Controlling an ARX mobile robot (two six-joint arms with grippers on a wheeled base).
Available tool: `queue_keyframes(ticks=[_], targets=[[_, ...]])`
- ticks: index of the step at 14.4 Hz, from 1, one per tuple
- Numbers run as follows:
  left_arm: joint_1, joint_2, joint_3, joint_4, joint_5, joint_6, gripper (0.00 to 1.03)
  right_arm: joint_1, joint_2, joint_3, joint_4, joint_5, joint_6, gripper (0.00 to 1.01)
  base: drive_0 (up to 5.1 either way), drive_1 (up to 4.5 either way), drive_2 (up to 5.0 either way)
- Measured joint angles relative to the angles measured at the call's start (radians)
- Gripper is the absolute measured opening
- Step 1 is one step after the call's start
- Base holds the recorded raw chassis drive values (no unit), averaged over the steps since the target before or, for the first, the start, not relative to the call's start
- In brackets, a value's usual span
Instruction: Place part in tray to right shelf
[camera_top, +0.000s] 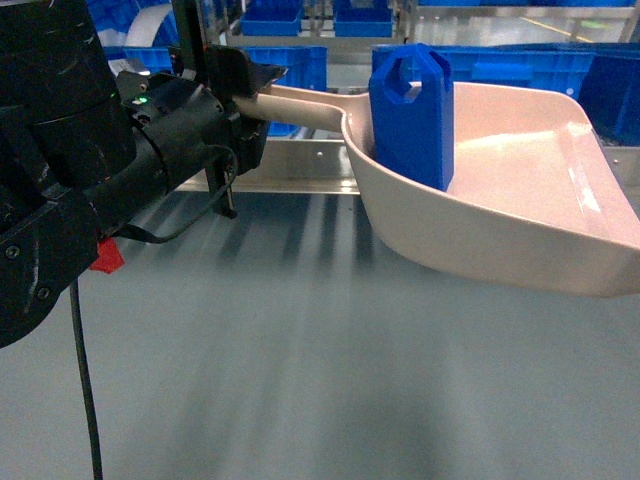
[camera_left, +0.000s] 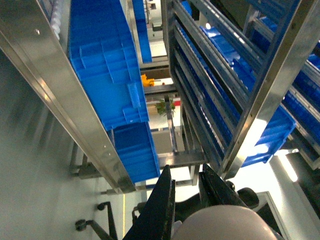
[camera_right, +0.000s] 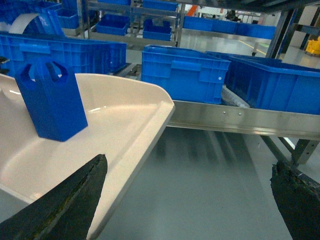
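The pale beige-pink tray (camera_top: 520, 180) hangs in the air in front of the right shelf, whose shiny steel front rail (camera_top: 300, 165) runs behind it. The bright-blue part (camera_top: 412, 115) stands upright inside the tray near the handle end. My left gripper (camera_top: 262, 90) is shut on the tray's long handle (camera_top: 305, 105); in the left wrist view the rounded handle end (camera_left: 225, 225) sits between the black fingers (camera_left: 161, 205). My right gripper (camera_right: 187, 165) is open and holds nothing, just right of the tray (camera_right: 120, 115) and the part (camera_right: 50, 102).
Big blue crates (camera_right: 182, 72) sit on the rack behind the steel rail (camera_right: 240, 120), with more crates (camera_top: 500, 65) further back. Grey floor lies under the tray. A black cable (camera_top: 85, 380) and a red piece (camera_top: 107, 257) hang by the left arm.
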Motion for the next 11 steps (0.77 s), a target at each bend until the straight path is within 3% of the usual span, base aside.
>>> queue_keyframes(ticks=[4,11], targets=[[0.023,0.0,0.0,0.002,-0.015,0.0,0.12,0.0,-0.001,0.0,0.003,-0.001,0.0,0.98,-0.2,3.66,-4.2],[0.011,0.0,0.0,0.004,-0.005,-0.002,0.12,0.0,0.0,0.0,0.002,-0.001,0.0,0.98,0.0,4.01,-4.0]])
